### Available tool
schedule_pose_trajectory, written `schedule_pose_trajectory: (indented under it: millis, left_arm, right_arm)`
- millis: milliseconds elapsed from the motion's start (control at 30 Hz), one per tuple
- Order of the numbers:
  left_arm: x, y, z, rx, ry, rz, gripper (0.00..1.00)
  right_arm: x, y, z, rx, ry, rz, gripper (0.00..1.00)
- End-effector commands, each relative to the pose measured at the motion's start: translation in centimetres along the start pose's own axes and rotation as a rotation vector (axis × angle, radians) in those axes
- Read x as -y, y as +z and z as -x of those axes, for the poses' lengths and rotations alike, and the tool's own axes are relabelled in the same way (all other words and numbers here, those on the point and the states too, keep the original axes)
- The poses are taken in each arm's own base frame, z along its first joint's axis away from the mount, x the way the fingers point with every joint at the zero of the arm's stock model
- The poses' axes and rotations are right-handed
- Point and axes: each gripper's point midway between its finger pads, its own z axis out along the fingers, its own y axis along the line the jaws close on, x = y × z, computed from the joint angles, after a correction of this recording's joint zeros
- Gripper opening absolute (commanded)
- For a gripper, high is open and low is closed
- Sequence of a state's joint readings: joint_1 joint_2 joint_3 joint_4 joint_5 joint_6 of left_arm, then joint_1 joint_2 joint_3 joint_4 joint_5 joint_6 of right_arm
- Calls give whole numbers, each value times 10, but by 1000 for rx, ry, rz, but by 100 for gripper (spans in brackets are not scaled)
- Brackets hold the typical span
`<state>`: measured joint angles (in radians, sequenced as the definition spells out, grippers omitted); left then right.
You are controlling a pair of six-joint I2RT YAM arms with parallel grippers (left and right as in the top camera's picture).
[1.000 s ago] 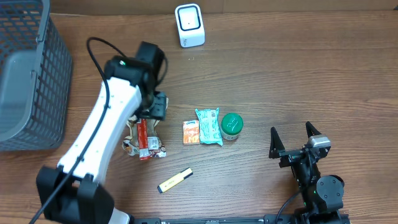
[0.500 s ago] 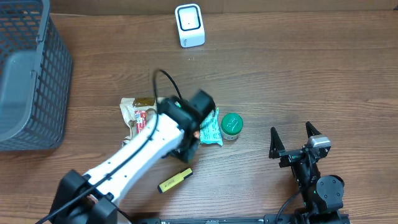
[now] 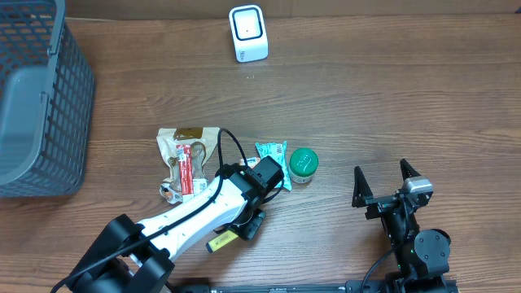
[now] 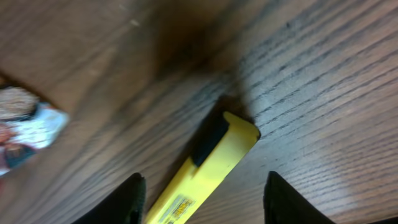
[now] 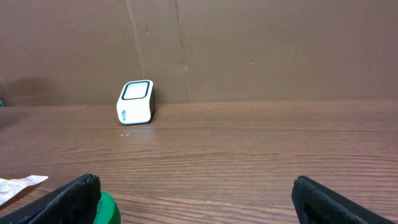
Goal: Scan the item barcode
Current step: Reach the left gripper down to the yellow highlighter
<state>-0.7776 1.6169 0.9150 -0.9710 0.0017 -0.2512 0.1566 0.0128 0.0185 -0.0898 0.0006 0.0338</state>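
Overhead, I see the left jaws low over the yellow highlighter (image 3: 221, 241) on the surface (image 3: 391, 98), scanner (image 3: 247, 32) well apart; left wrist: jaws apart, straddling the highlighter, not clamping it; right wrist: right jaws spread wide, holding nothing.

Brown wood-grain table (image 3: 391, 106); plain brown cardboard wall (image 5: 249, 50) behind it, vertical seams; soft even light

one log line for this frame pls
phase: pre-grasp | left gripper: open, astride yellow highlighter | right gripper: open, empty | scanner: far side
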Motion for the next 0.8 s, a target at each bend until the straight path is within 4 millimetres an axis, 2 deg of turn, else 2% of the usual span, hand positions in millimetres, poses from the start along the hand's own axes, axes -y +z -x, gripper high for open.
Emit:
schedule_pose_trajectory:
  millis: [0,67,100,267,467,767]
  left_arm:
    - [8,3,-5,-17,22,-48,39]
    - [8,3,-5,-17,22,-48,30]
    - [8,3,-5,-17,21,-48,29]
    - [8,3,-5,-18,-45,-48,33]
    - [10,3,-5,-24,-183,-59,33]
    - [13,3,-5,-27,-258,-70,32]
  right_arm:
    - [3,0,-1,7,8,-12,100]
    - [3,0,-1,7,8,-12,100]
    - [3,0,-1,7,8,-12,100]
    - [3,0,-1,7,8,-12,100]
    - [3,0,-1,7,8,-12,100]
    - [3,0,-1,7,8,-12,100]
